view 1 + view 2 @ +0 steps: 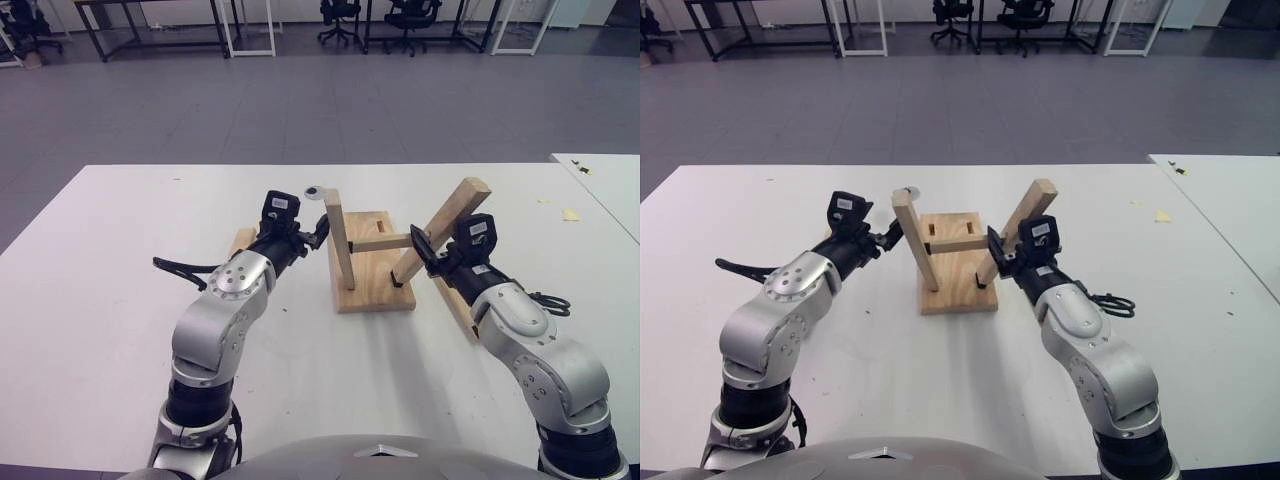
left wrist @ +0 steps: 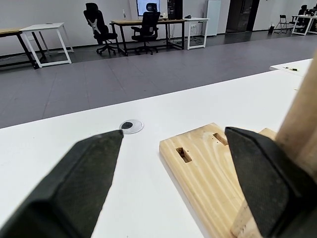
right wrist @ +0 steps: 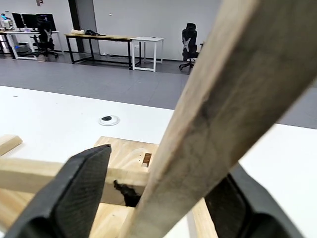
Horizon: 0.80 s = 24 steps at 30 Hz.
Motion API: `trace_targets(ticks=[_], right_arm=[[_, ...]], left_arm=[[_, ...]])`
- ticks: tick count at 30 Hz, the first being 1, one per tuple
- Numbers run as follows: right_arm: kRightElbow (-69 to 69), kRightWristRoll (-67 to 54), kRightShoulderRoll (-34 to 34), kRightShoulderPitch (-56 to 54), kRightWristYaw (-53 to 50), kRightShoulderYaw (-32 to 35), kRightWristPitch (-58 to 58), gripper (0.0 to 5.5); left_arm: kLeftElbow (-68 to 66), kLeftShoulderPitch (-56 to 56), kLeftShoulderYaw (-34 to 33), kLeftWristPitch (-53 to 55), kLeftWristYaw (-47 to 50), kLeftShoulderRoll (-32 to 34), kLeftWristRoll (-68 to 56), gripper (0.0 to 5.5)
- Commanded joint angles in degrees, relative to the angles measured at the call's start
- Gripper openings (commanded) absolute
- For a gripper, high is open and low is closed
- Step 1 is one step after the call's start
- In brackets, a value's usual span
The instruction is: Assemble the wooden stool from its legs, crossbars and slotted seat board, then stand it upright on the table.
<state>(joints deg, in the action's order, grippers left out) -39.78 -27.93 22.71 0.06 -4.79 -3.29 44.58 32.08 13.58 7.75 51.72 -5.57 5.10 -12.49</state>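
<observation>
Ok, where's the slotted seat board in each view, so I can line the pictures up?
Left eye view: the seat board lies flat at mid-picture.
Right eye view: mid-picture again, also flat.
Left wrist view: right of centre, beyond the open left gripper.
Right wrist view: behind the leaning leg, beneath the crossbar.
Shared landmark: the round grey grommet beyond the board's far edge.

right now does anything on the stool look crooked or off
Yes. The right-hand leg leans far outward from the seat board, which lies flat on the table. The left-hand leg stands nearly upright, so the crossbar links two legs that are not parallel.
</observation>
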Motion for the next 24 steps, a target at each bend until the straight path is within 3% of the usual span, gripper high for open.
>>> trace_targets(ticks=[1, 6, 9, 18, 24], right_arm=[[-0.3, -3.6, 1.9, 1.6, 7.7, -3.1, 4.2, 3.06], [0.3, -2.1, 3.5, 3.3, 9.7, 2.1, 2.2, 3.06], [0.0, -1.0, 3.6, 1.9, 11.1, 1.9, 0.8, 3.06], [-6.1, 8.7, 10.6, -4.8, 13.6, -11.5, 8.9, 3.06], [-10.1, 9.1, 8.1, -8.4, 15.6, -15.4, 15.5, 3.06]], left_arm=[[-1.7, 2.2, 4.1, -2.4, -0.1, -3.6, -0.2, 3.79], [3.3, -3.7, 1.5, -2.3, 0.0, -1.2, 0.4, 3.79], [3.9, -2.7, 0.5, -2.9, -0.1, -0.6, 0.7, 3.79], [-0.3, 2.7, 8.1, -2.8, -0.1, -6.4, 1.5, 3.79], [-1.1, 4.1, 9.9, -2.9, -0.3, -7.6, 1.7, 3.79]])
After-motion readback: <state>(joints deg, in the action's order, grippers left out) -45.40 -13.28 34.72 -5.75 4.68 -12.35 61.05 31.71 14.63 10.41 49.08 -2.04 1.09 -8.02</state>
